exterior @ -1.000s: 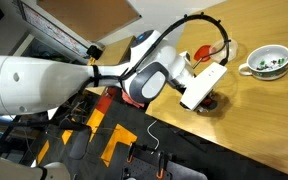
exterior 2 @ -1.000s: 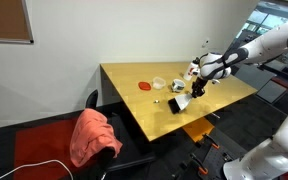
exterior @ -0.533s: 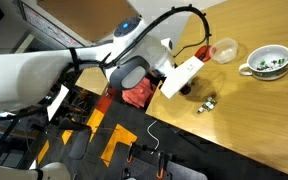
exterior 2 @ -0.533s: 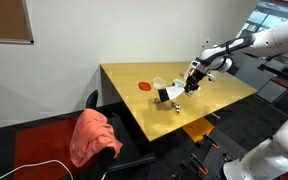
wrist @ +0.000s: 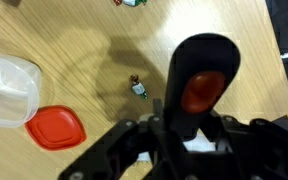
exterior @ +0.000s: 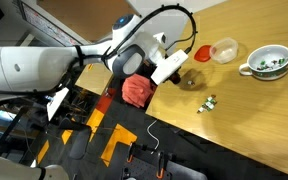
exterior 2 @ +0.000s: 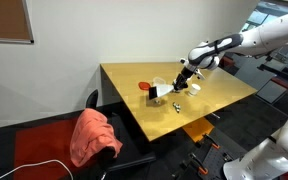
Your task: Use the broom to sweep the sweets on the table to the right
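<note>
The broom (exterior: 170, 68) looks like an easy thing to handle: small, flat and probably light, with a stiff white body and bristles that should give a bit when pressed down. The short dark handle (wrist: 204, 55) is the obvious place to grab it, low down near the body so it can't twist mid-sweep. That's pretty much where the end effector (wrist: 189, 140) has it, fingers closed around the base of the handle with nothing else in them. The bristle edge points away from the end effector toward the desk (exterior: 254, 110), though it's hard to tell if it actually touches the wood. The sweets (exterior: 209, 103) are tiny and will likely skitter. They lie below the handle end, apart from it, with one stray piece (wrist: 137, 88) just beside the handle in the wrist view. A red lid (wrist: 56, 128) sits off to the side.
</note>
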